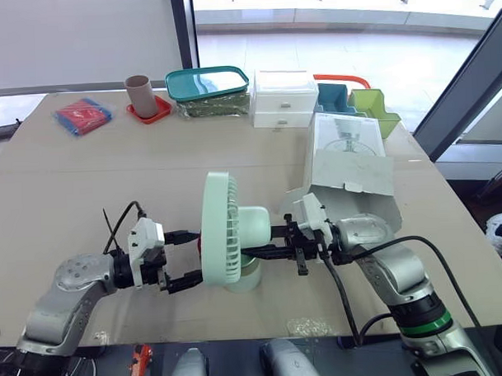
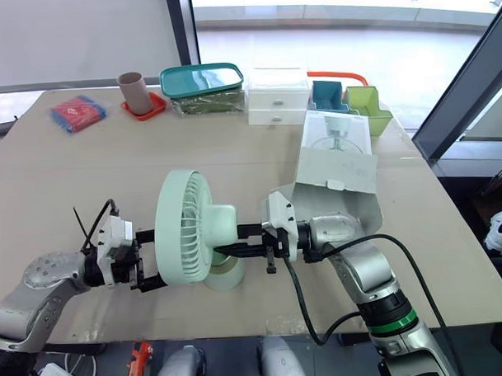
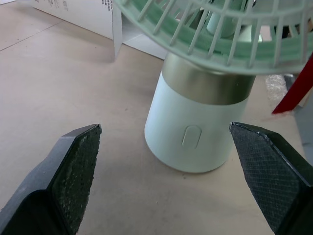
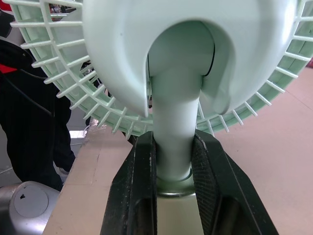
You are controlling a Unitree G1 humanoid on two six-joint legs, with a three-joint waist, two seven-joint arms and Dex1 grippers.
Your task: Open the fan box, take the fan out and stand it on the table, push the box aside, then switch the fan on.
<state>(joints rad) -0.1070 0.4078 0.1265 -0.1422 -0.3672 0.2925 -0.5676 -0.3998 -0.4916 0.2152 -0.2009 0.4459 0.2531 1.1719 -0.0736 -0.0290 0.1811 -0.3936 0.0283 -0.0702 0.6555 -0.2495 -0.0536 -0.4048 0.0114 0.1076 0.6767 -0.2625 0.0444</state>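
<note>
The pale green fan point(image 1: 228, 228) stands upright on the table, near its front edge, on a white base point(image 3: 193, 132) that carries an oval button point(image 3: 191, 136). My right gripper point(image 4: 173, 161) is shut on the fan's neck point(image 4: 173, 117) from behind, just above the base. My left gripper point(image 1: 190, 258) is open in front of the fan. Its fingers point(image 3: 73, 166) stand either side of the base, a short way off and not touching it. The white fan box point(image 1: 349, 164) lies open behind my right arm, its flap toward me.
Along the back stand a white drawer unit point(image 1: 285, 98), a teal tray on a dark green packet, a brown cup on a red coaster point(image 1: 140, 96), a red and blue packet point(image 1: 82, 114), and teal point(image 1: 337, 98) and green point(image 1: 375, 109) bins. The table's front edge point(image 1: 240, 335) is close.
</note>
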